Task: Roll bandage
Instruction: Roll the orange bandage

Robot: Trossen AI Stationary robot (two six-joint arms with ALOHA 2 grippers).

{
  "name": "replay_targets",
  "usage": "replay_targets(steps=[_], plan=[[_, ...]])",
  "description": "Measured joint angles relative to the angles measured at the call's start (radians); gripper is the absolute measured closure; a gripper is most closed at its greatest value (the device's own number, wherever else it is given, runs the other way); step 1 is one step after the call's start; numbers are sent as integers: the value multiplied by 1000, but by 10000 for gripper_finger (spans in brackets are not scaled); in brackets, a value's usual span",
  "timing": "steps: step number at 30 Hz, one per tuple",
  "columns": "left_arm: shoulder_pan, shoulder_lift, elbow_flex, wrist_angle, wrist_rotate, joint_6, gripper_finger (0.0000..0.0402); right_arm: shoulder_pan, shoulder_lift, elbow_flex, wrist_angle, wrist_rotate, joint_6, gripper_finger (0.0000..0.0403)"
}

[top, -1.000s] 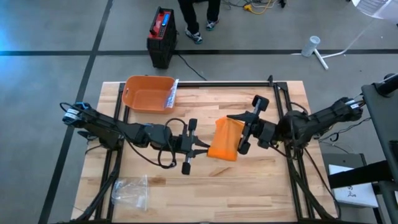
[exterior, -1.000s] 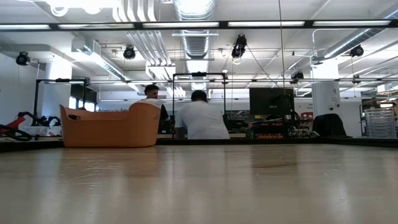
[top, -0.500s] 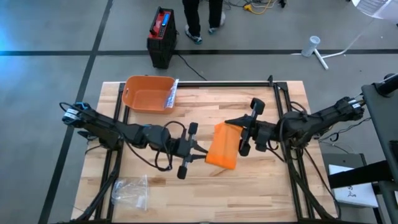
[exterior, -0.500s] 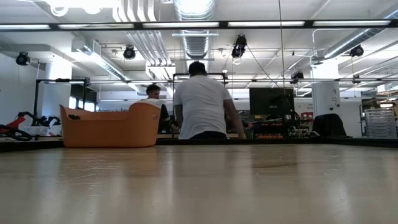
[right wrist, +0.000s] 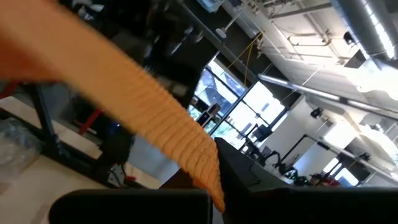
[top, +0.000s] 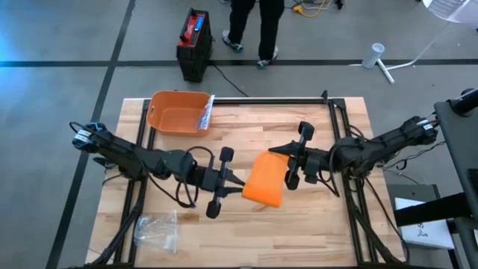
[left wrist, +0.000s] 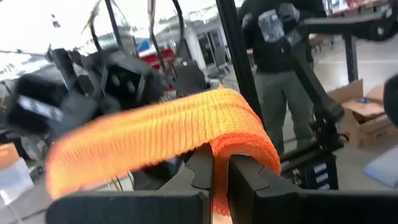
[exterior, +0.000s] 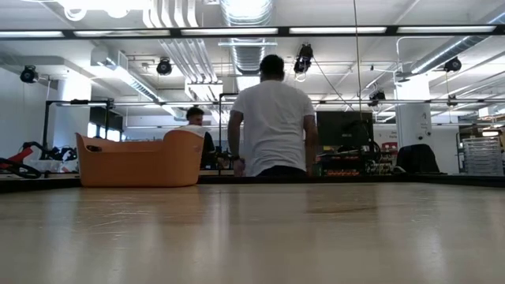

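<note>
The left hand (top: 237,186) is pinched shut on one end of the orange bandage (top: 263,178), and the right hand (top: 278,152) is clamped shut on its other end, so the strip hangs stretched between them above the middle of the wooden surface (top: 314,224). From the left wrist, the fingers (left wrist: 200,169) grip a fold of the bandage (left wrist: 161,137). An orange tub (top: 178,112) sits at the far left corner of the surface, and a clear plastic bag (top: 157,230) lies at the near left. A person in a white shirt (exterior: 272,126) stands beyond the surface.
</note>
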Motion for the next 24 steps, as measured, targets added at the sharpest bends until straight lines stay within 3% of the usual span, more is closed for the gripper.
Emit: replay_targets(steps=[7, 16, 21, 24], plan=[[1, -19, 0, 66, -1, 22, 392, 1, 5, -45, 2, -8, 78, 403], [13, -27, 0, 162, -42, 87, 392, 1, 28, -97, 46, -107, 231, 403], [33, -24, 0, 181, -191, 135, 392, 1, 63, -97, 120, -109, 306, 403], [50, -23, -1, 180, -215, 137, 392, 0, 69, -97, 137, -109, 320, 403]])
